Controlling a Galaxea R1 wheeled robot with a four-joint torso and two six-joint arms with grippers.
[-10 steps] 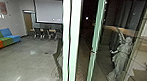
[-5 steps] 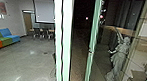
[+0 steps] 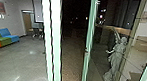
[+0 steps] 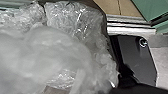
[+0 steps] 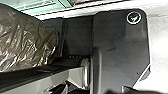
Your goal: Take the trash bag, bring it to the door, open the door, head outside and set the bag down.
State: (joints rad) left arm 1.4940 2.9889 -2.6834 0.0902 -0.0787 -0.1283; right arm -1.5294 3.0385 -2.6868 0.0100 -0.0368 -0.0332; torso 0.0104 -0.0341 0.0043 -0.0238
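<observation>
Risking a snag: bulky trash bag (image 4: 75, 21) may catch the green-framed door (image 3: 90, 32), right of centre, if swung wide.
Either gripper's state cannot be told.

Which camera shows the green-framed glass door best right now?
The head view: the glass door stands open there, its green edge upright beside a dark gap. The left wrist view has green surfaces, the right wrist view a green strip, perhaps door or frame; I can't tell which.

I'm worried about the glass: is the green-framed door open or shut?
Open: between the door and the pale post, ground runs out into the dark.
</observation>
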